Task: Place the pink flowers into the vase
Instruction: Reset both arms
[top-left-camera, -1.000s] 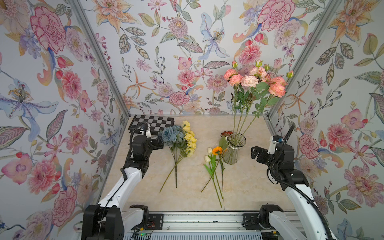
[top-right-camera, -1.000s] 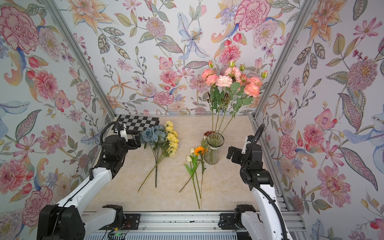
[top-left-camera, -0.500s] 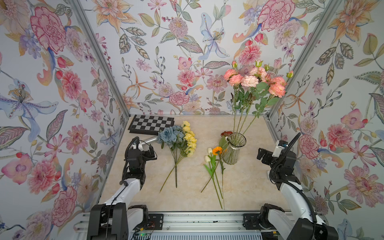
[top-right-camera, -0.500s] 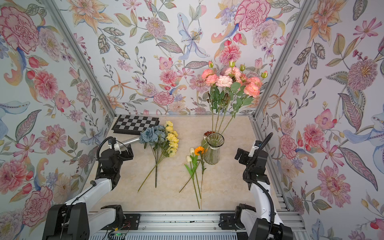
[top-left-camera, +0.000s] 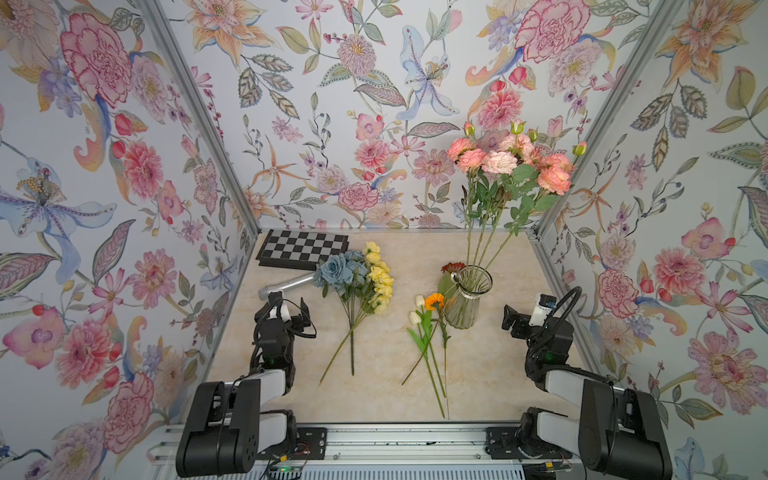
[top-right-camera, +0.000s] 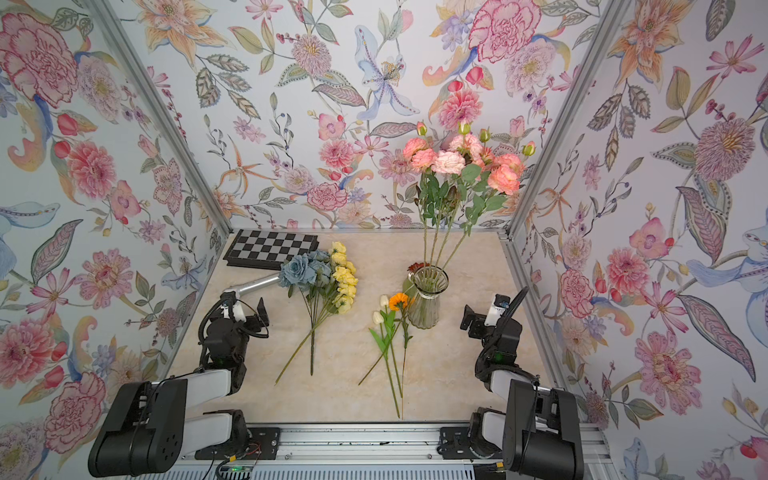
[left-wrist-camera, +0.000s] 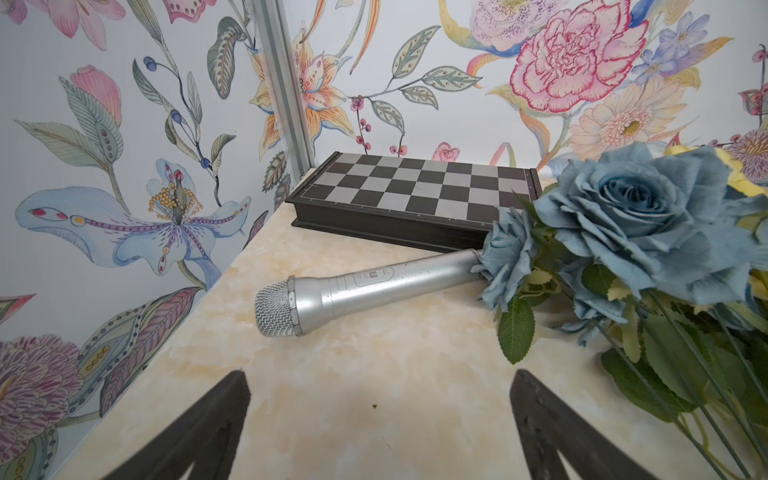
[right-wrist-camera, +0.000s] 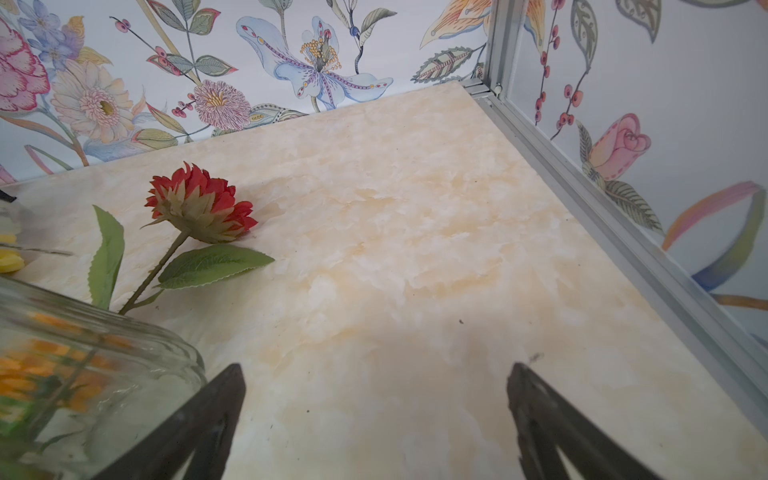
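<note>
vase (right-wrist-camera: 104, 365): blurred, cropped by picture edge | microphone (left-wrist-camera: 374, 286): tail end hidden under blue roses (left-wrist-camera: 648, 224), markings too small to read | red flower (top-left-camera: 453, 267): stem hidden behind vase in both top views

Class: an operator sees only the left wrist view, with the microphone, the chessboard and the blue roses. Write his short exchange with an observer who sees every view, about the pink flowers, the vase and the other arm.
Operator: Where are the pink flowers?
Observer: The pink flowers stand upright with their stems in the vase.
Operator: Is the right gripper holding anything?
Observer: No. The right gripper has its fingers spread, with nothing between them.
</note>
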